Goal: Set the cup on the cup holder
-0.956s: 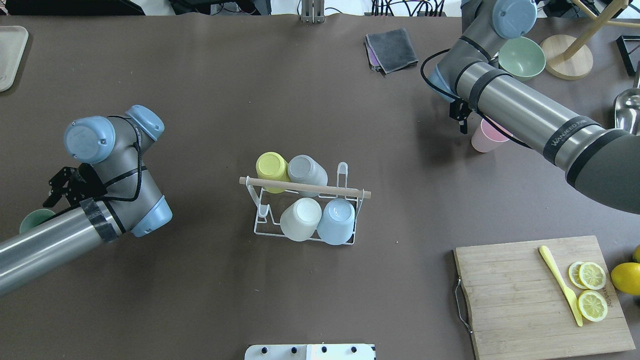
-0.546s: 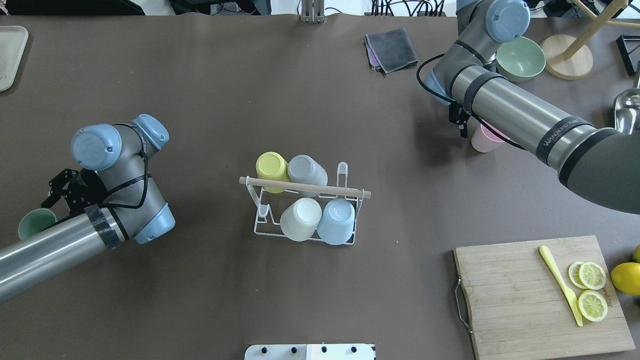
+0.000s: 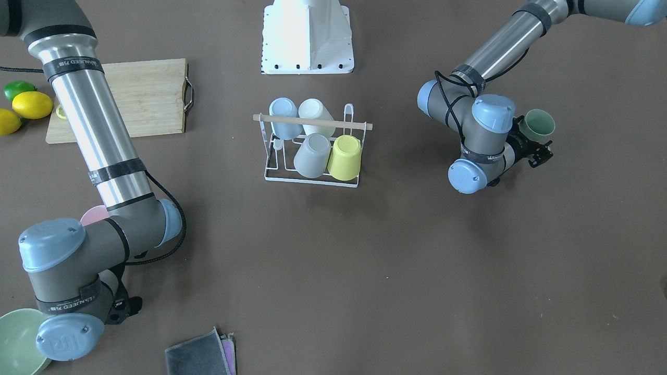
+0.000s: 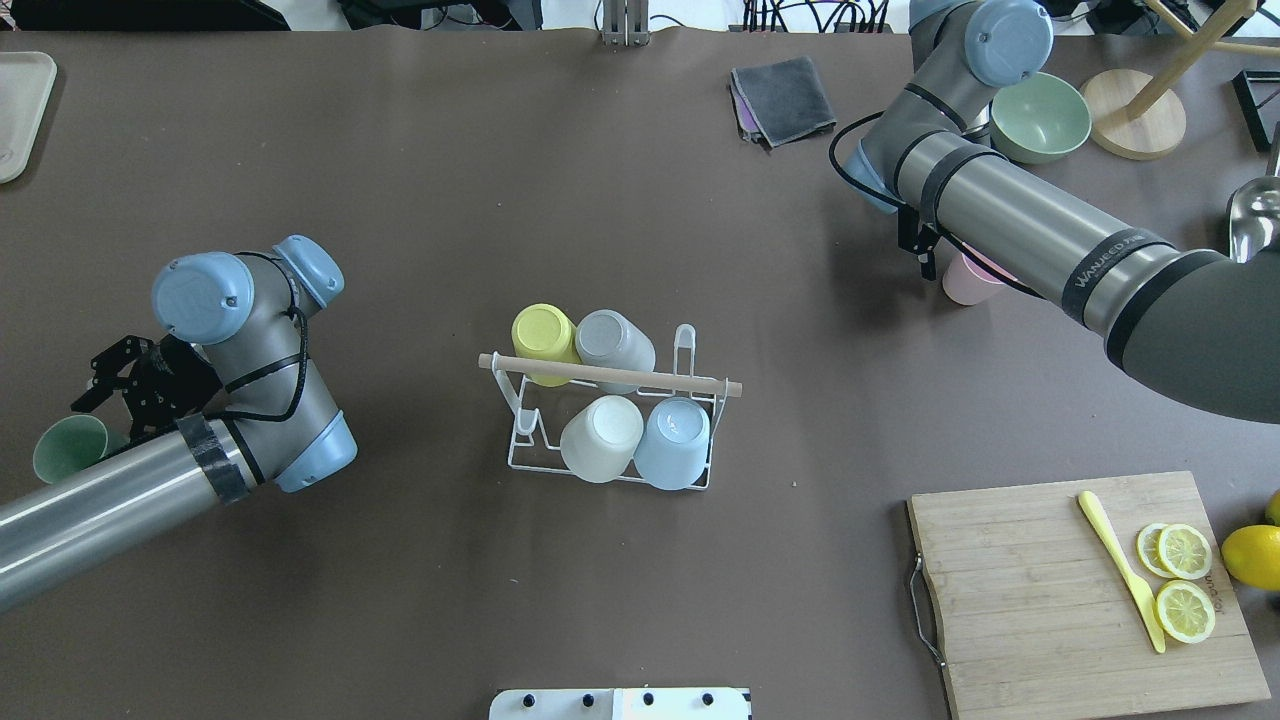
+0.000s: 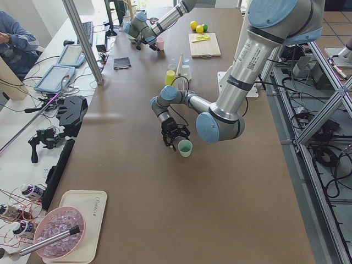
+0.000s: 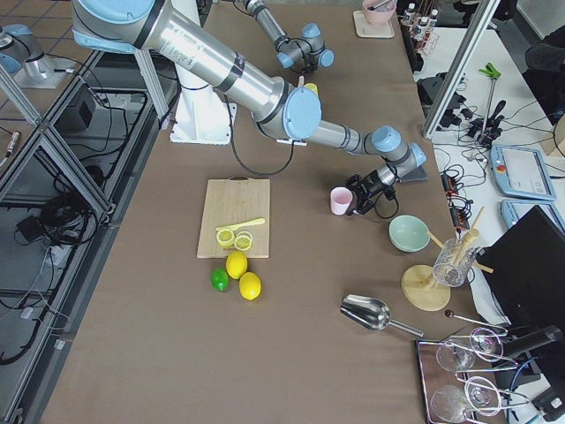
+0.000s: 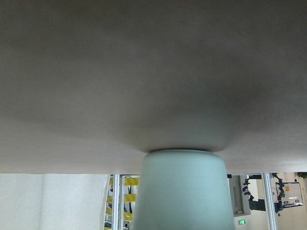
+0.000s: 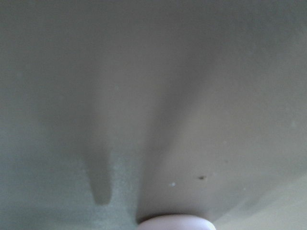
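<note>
**Status: Two Loose Cups on the Desk, Four on the Cup Holder**

1. Markings. The black band on the right arm's forearm [image 4: 1105,265] carries white lettering that reads "WANJEED"; the characters after it are too small to read. A burnt mark on the wooden cutting board [image 4: 1030,590] is illegible.

2. Task items. The white wire cup holder [image 4: 684,345], with a wooden rod across its top, stands at the middle of the brown desk [image 4: 600,180]. It carries four inverted cups: yellow, grey, cream and pale blue. The mint-green cup [image 4: 62,450] stands upright on the desk, well apart from the holder, on the robot's left. The pink cup [image 4: 965,283] stands upright far to the right.

3. Pincers. The left pincer [image 4: 105,380] is just beside the mint-green cup with its fingers spread. The right pincer [image 4: 928,262] is just beside the pink cup. The forearm hides most of it and part of the cup, but its fingers are spread.

4. Surroundings. The board holds a yellow knife [image 4: 1118,565] and lemon slices [image 4: 1185,580]. A green bowl [image 4: 1045,115] and a folded grey cloth [image 4: 785,95] lie at the far edge.
</note>
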